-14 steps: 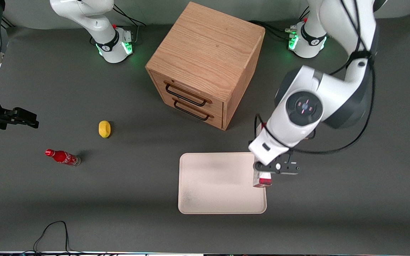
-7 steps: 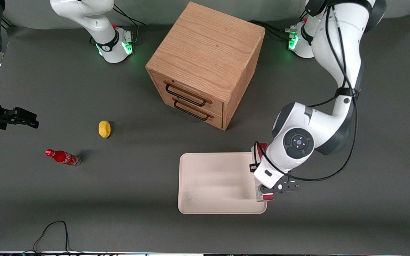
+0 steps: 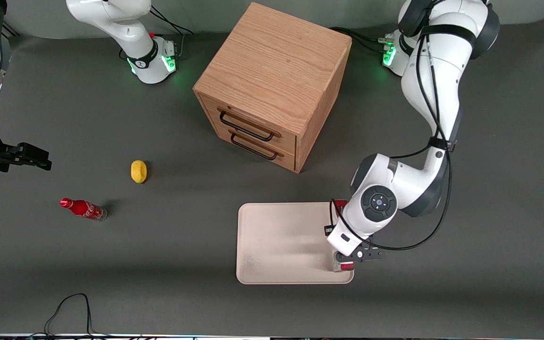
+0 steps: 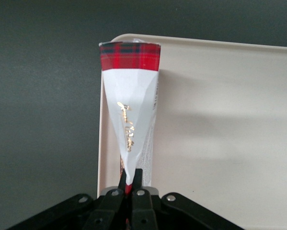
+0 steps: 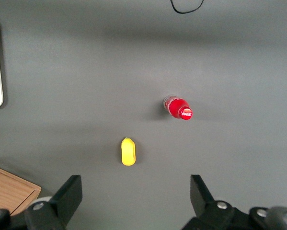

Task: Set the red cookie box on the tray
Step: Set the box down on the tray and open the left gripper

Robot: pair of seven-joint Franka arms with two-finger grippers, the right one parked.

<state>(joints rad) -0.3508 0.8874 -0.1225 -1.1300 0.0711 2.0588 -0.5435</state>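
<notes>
One hand (image 4: 129, 188), pinched tight on the box (image 4: 130, 110), holds it over the tray's (image 3: 281, 236) edge.

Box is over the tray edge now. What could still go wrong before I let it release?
The red cookie box is pinched on its thin edge by the end effector, right along the tray rim on the working arm's side. Released here, it may tip outward and land partly on the table. The narrow grip could also let the box swing or slip as it is lowered.
</notes>
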